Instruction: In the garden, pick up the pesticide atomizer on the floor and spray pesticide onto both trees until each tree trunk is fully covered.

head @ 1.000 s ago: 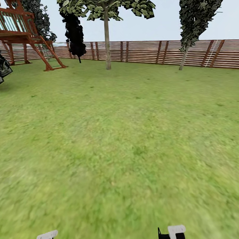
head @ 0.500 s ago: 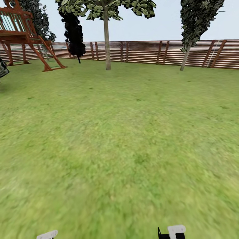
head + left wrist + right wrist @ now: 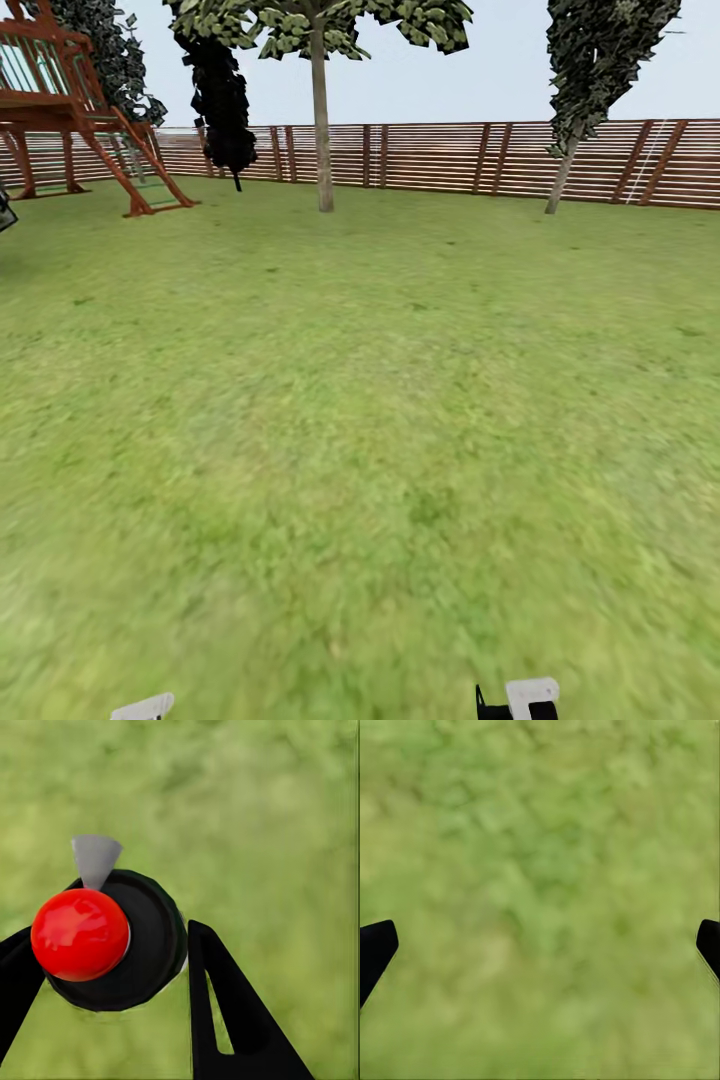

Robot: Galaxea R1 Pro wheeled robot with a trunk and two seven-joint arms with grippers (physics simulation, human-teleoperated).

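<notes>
Between the black fingers [image 3: 225,1020] of the left gripper [image 3: 105,967]: dark green-black pesticide atomizer [image 3: 142,945] with glossy red ball top [image 3: 79,934] and grey nozzle tab, clamped on both sides of the body, hanging over blurred grass. Probably carried upright like this so the nozzle is ready to aim once at a trunk. Right gripper [image 3: 540,945] spread wide, tips at the frame edges, nothing held, likely kept free while driving.

Across the wide green lawn [image 3: 380,420]: tall pale grey-brown tree trunk [image 3: 322,130] with blocky green canopy, well apart from the robot, straight ahead; most likely the spray target. No white specks visible on the bark from here. Second leaning trunk [image 3: 562,180] to the right, near the reddish-brown slatted wooden fence [image 3: 440,155]. Near-black narrow tree [image 3: 222,100] beside a red-brown wooden play frame [image 3: 80,110] at left. Flat turf, open sky, no obstacles on the way.
</notes>
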